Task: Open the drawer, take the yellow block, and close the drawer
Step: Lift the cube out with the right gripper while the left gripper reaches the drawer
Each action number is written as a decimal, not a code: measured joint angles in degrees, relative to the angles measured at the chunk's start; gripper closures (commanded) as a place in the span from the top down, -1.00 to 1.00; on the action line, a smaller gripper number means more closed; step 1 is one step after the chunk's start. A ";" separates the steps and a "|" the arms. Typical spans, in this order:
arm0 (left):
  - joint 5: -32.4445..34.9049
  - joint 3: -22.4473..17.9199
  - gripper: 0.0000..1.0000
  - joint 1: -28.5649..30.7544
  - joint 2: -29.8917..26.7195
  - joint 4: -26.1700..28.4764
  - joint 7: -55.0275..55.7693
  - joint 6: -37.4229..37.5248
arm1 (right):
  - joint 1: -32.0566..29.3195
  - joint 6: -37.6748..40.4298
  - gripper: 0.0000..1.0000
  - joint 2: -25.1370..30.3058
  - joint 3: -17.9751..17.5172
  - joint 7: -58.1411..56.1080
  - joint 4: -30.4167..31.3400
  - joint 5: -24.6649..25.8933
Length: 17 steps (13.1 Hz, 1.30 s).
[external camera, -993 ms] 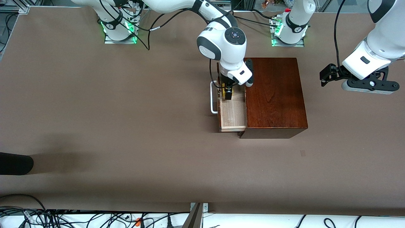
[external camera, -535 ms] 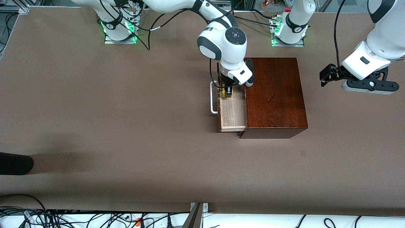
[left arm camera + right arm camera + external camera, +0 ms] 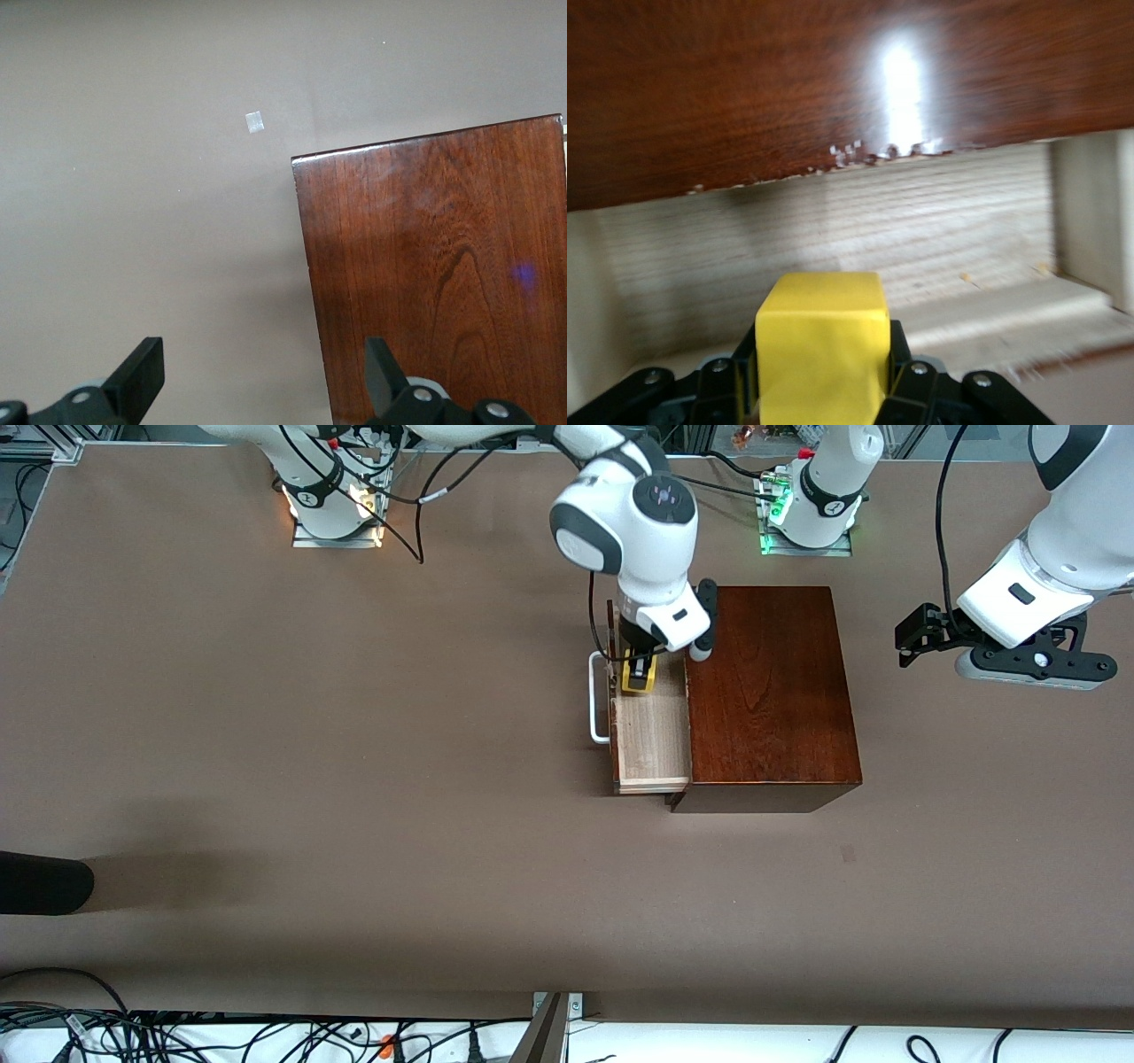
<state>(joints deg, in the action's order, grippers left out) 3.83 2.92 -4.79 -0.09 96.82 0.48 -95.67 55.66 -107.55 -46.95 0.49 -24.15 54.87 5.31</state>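
The drawer (image 3: 653, 740) of the dark reddish-brown wooden box (image 3: 771, 691) stands pulled out, its pale wood interior and white bar handle (image 3: 595, 698) showing. My right gripper (image 3: 639, 675) is shut on the yellow block (image 3: 639, 677) and holds it a little above the open drawer. In the right wrist view the yellow block (image 3: 822, 350) sits between the black fingers, with the drawer's inside (image 3: 833, 239) below it. My left gripper (image 3: 917, 638) is open and waits in the air off the box's side, toward the left arm's end of the table; its wrist view shows the box top (image 3: 443, 266).
A black object (image 3: 40, 881) lies at the table's edge toward the right arm's end. A small pale tape mark (image 3: 848, 854) is on the table nearer the front camera than the box. Cables lie along the table's near edge.
My right gripper has risen with the yellow block, lifting it up out of the drawer. The left arm and the drawer have not moved.
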 measured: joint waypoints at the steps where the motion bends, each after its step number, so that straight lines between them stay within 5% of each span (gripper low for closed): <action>1: 0.00 0.00 1.00 0.00 0.00 0.00 -0.03 0.00 | -0.13 1.87 -1.00 1.36 0.19 0.93 -1.22 0.00; 8: -1.19 1.35 1.00 -0.57 0.00 -0.01 -2.18 0.48 | -11.23 12.10 -1.00 12.07 0.98 2.57 -2.45 -1.40; 12: -9.20 2.98 1.00 -0.88 0.85 0.12 -20.76 3.97 | -22.52 20.51 -1.00 16.88 1.39 2.43 -2.46 -1.63; 17: -13.76 15.87 1.00 -2.89 10.71 0.02 -29.79 -0.40 | -35.02 23.59 -1.00 19.59 4.07 2.12 -0.51 -7.83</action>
<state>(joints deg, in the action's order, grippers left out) -9.93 18.79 -7.68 10.62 96.84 -29.30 -96.07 20.64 -83.97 -27.36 4.56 -22.02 54.36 -2.51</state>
